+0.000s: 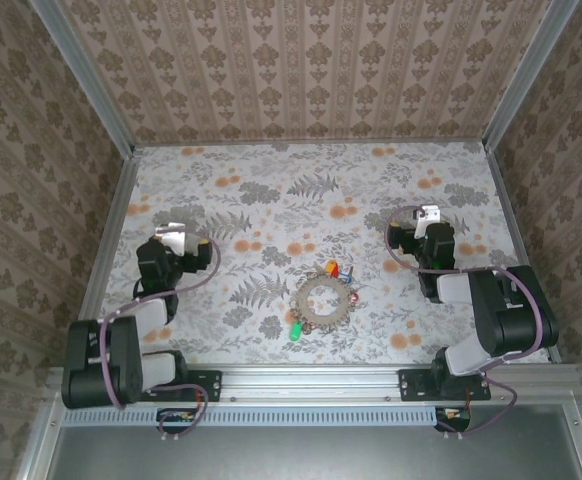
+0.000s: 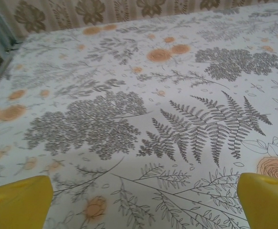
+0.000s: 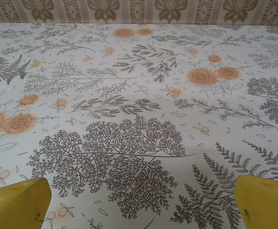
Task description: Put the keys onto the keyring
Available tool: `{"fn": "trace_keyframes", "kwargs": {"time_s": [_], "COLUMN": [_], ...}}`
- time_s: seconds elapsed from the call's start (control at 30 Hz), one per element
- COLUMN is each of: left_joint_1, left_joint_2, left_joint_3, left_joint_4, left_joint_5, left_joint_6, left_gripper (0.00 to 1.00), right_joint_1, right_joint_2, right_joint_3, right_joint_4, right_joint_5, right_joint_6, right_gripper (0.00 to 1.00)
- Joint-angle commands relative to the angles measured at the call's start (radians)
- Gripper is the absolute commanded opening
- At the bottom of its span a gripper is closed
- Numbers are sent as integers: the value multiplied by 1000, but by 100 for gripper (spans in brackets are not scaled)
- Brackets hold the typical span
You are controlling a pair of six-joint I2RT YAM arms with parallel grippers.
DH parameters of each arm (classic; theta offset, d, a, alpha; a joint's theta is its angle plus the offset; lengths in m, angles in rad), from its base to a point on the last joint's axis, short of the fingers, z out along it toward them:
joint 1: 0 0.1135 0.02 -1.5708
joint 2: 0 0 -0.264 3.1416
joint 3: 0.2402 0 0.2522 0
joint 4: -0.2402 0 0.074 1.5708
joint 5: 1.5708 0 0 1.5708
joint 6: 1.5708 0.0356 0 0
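The keyring (image 1: 321, 302), a silvery chain-textured ring, lies flat on the floral tabletop between the two arms, toward the near edge. Keys cluster round it: a green-tagged one (image 1: 296, 329) at its near left, red and yellow tags (image 1: 331, 268) and a blue tag (image 1: 348, 270) at its far side. My left gripper (image 1: 177, 230) hovers well left of the ring, open, with nothing between its yellow fingers (image 2: 17, 202). My right gripper (image 1: 428, 214) sits to the ring's far right, open and empty too, yellow fingers (image 3: 268, 202) wide apart over bare cloth.
Patterned walls enclose the table (image 1: 271, 190) on the left, back and right, with metal rails along the edges. The arm bases sit on the rail at the near edge. The far half of the table is open surface.
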Motion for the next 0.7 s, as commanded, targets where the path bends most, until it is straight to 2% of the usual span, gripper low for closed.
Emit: {"fn": "trace_keyframes", "kwargs": {"time_s": [0.0, 0.03, 0.07, 0.1, 0.2, 0.23, 0.3, 0.37, 0.47, 0.67], "left_joint_1": [13, 12, 10, 10, 12, 12, 13, -6, -35, -42], "left_joint_2": [103, 145, 197, 207, 269, 238, 268, 260, 259, 256], "left_joint_3": [45, 54, 50, 45, 37, 63, 138, 142, 148, 148], "left_joint_4": [186, 195, 272, 274, 365, 261, 172, 141, 128, 124], "left_joint_5": [89, 104, 96, 72, 111, 83, 16, -128, -180, -193], "left_joint_6": [-4, 7, 12, 0, 11, 2, -19, -53, -37, -36], "left_gripper": [100, 100, 100, 100, 100, 100, 100, 100, 100, 100], "right_joint_1": [-6, -6, -6, -7, -6, -8, -7, -7, -8, -8], "right_joint_2": [6, 7, 6, 7, 5, 6, 7, 7, 7, 7], "right_joint_3": [15, 17, 15, 16, 15, 16, 18, 17, 17, 18], "right_joint_4": [20, 21, 19, 20, 19, 20, 20, 19, 18, 18], "right_joint_5": [14, 14, 13, 12, 12, 12, 13, 12, 12, 12], "right_joint_6": [21, 21, 20, 21, 21, 21, 22, 21, 22, 21], "right_gripper": [100, 99, 100, 100, 100, 100, 100, 100, 100, 100]}}
